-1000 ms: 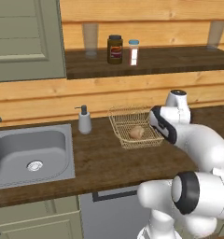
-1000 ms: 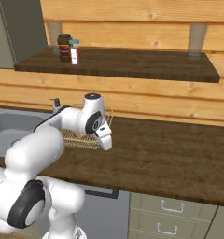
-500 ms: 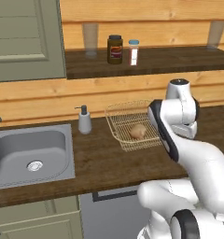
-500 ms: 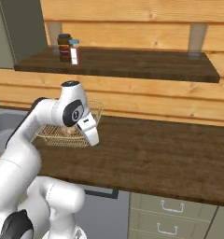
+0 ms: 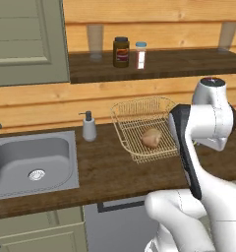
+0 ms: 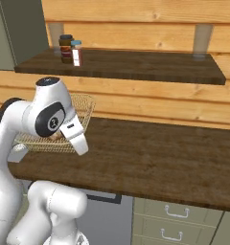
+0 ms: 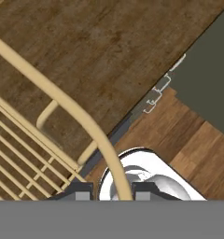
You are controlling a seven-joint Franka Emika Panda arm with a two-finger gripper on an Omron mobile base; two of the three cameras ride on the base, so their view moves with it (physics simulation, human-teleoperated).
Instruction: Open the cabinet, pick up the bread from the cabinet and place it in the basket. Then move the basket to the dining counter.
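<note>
The gripper [image 7: 109, 191] is holding the basket [image 5: 139, 115] by its rim. In the hand view the thick golden rim is passing between the two dark fingertips [image 7: 81, 191], so the jaws are pinching the rim from both sides. Just under the jaws, the wooden worktop [image 7: 100, 56] is lying, and its front edge is running across the picture with drawers below it.

The basket is tilting: the side near the gripper is rising and the far side is looking lower. The bread [image 5: 151, 138] is lying inside the basket, on the mesh floor, a little away from the jaws toward the basket's middle.

Beyond the basket, away from the jaws, a soap dispenser [image 5: 89, 127] is standing on the worktop, and further on the same side the steel sink [image 5: 31, 160] is sitting in the wood. Above and behind the basket, a shelf [image 5: 154, 64] is carrying a dark jar [image 5: 121, 51] and a small white bottle [image 5: 140, 55], standing just beside each other. A grey-green cabinet [image 5: 26, 42] is hanging above the sink.
</note>
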